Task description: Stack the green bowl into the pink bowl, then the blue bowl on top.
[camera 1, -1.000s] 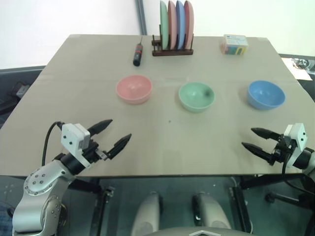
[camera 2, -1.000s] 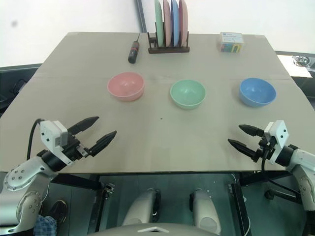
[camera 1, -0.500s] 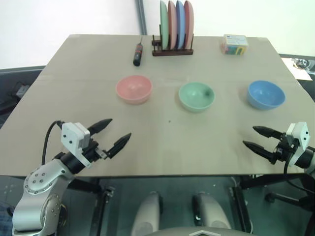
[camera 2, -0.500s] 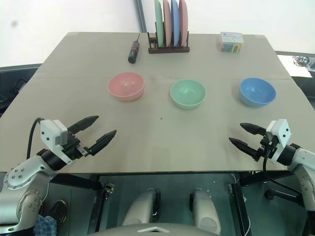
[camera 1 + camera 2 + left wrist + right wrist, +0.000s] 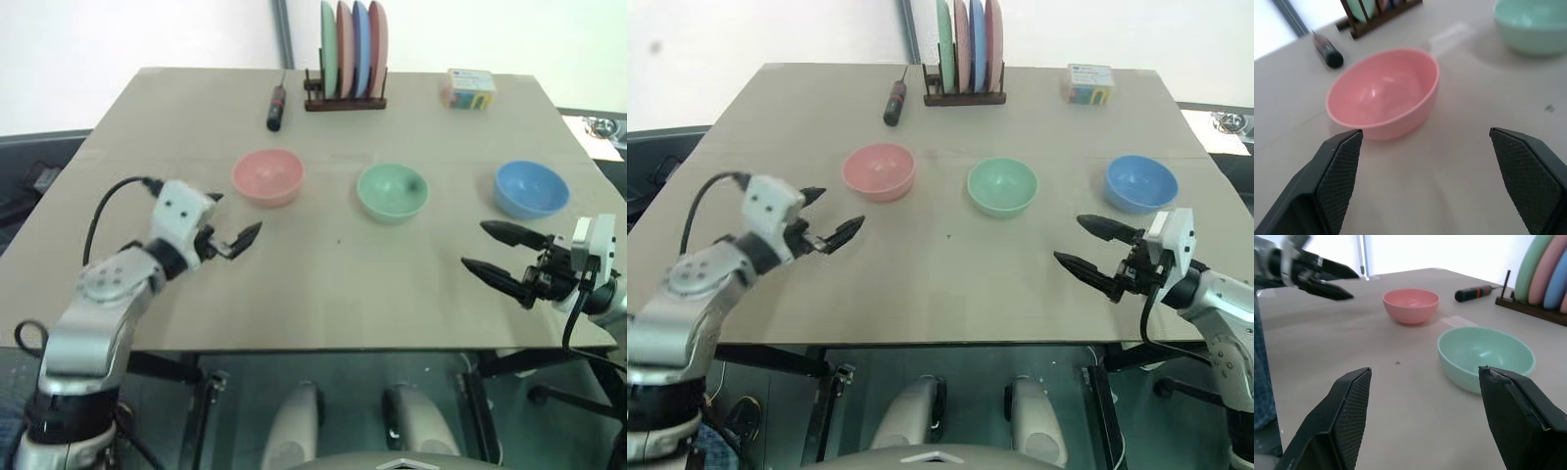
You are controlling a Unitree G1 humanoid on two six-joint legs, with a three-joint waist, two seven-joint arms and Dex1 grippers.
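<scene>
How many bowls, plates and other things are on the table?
Bowls: 3, the pink bowl, the green bowl, the blue bowl
Plates: 4, upright in the rack
Screwdriver: 1
Small box: 1
Total: 10, counting the rack

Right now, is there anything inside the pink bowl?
No. The pink bowl holds nothing; its bare inside shows down to the bottom. The green bowl and blue bowl sit apart on the table, not stacked.

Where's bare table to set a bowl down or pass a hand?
Bare: the near strip between left gripper and right gripper, in front of the pink bowl, green bowl and blue bowl. Crowded: the far edge with screwdriver, plate rack and box.
</scene>
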